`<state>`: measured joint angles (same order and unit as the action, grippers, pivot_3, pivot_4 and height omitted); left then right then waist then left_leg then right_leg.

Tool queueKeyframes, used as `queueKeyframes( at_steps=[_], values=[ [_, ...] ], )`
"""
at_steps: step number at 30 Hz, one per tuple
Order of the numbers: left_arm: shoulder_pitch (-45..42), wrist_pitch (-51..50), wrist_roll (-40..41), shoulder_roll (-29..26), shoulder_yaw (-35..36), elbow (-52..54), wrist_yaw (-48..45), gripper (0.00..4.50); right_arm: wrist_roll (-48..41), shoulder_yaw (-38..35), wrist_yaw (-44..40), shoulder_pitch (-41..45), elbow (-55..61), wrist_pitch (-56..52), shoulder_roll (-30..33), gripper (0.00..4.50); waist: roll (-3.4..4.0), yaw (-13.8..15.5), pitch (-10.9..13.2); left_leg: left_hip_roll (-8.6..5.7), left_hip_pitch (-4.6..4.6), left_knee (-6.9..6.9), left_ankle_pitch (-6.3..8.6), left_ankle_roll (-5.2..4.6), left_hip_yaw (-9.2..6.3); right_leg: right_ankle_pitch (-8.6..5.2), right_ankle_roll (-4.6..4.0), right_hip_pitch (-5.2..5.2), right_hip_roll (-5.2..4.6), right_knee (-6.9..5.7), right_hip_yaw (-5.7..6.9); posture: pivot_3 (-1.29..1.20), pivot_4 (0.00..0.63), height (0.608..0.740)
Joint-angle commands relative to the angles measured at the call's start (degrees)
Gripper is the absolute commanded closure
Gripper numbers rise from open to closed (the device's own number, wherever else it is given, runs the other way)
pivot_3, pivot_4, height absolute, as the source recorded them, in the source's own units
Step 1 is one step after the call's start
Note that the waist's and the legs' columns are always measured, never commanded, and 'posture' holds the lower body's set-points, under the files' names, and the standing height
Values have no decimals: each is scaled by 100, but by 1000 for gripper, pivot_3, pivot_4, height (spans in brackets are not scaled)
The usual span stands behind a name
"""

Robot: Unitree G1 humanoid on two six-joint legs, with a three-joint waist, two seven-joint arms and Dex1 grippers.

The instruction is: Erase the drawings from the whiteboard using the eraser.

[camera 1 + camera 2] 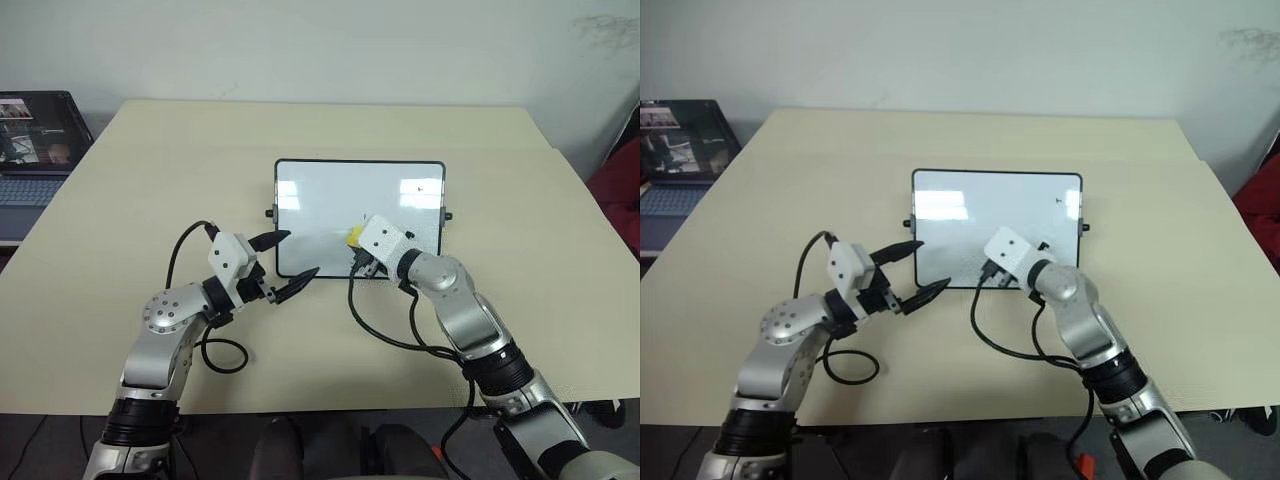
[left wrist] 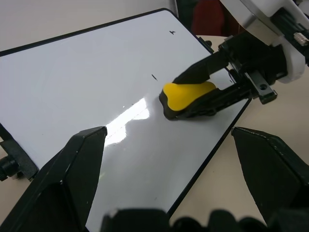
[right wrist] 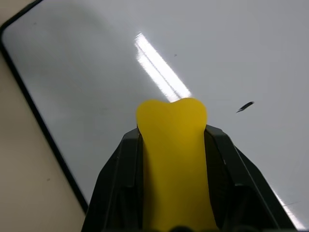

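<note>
Right gripper (image 1: 357,243) pinches the eraser (image 1: 354,236), and in the left eye view only a small yellow patch of that block shows past the white wrist housing, low on the whiteboard (image 1: 330,195) near its front edge. Left gripper (image 1: 285,262) stands with its black fingers spread, one tip over the whiteboard's front left corner, the other just off its front edge. A small dark mark (image 1: 420,186) sits near the whiteboard's far right corner; its shape is too small to read.

From the left wrist, the eraser (image 2: 186,99) shows a bright yellow top over a black underside and seems to rest flat on the glossy whiteboard (image 2: 72,87), though contact is hard to confirm. A short dash (image 2: 154,76) lies just beyond it.

From the right wrist, the yellow block's notched end (image 3: 171,113) juts from between the black fingers (image 3: 120,174); its underside is hidden.
</note>
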<state>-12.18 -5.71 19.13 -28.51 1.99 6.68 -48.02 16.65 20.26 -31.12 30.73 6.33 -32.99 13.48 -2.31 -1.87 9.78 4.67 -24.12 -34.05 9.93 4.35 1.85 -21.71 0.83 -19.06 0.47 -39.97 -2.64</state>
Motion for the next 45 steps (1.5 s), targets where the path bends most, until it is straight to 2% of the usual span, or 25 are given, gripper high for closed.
queueKeyframes(
  at_steps=[1,4,10,13,22,27,32,38,45],
  values=[
    [-63,100,23,8,21,172,22,0,-56,-229,170,286,298,-105,-75,3183,1,-1,1,0,-2,0,0,0,0,1,-2,-1,0,0,-1,0,150,740],
    [-62,99,20,5,20,169,20,0,33,-367,384,637,209,-76,-88,3183,7,-2,6,0,-28,2,0,1,1,9,-16,-27,2,0,-2,0,150,740],
    [-68,114,7,24,2,167,29,0,227,-270,712,1025,-734,341,136,3183,7,5,5,0,-43,5,1,3,3,9,-16,-28,3,32,3,0,150,740],
    [-46,105,8,32,6,196,48,0,288,-145,577,859,-842,316,304,3183,5,5,4,0,-46,4,1,2,4,9,-16,-27,3,35,2,0,150,740],
    [-1,106,8,65,-4,214,75,0,276,212,-136,249,-167,-249,762,3183,0,6,0,-1,-22,-1,0,1,-2,9,-16,-11,0,4,9,0,150,740],
    [-24,109,5,92,-23,194,64,0,147,129,-258,356,38,-461,646,3183,0,5,1,0,-16,-1,-6,3,-5,9,-16,-8,3,0,9,0,150,740],
    [-16,105,6,85,-16,189,60,0,-227,-444,25,990,318,-585,149,3188,9,-11,8,1,-24,1,-5,4,-2,10,-17,-20,4,0,5,0,150,740],
    [3,101,5,84,-21,206,69,0,-160,-419,565,1386,-596,-138,-27,3189,8,8,7,0,-45,4,-4,5,0,10,-17,-32,5,22,7,0,150,740],
    [79,97,17,57,3,276,106,0,-175,-207,652,1065,-1077,211,-101,3189,7,6,6,0,-55,3,-4,5,0,11,-18,-33,1,29,9,0,150,740]
  ],
)
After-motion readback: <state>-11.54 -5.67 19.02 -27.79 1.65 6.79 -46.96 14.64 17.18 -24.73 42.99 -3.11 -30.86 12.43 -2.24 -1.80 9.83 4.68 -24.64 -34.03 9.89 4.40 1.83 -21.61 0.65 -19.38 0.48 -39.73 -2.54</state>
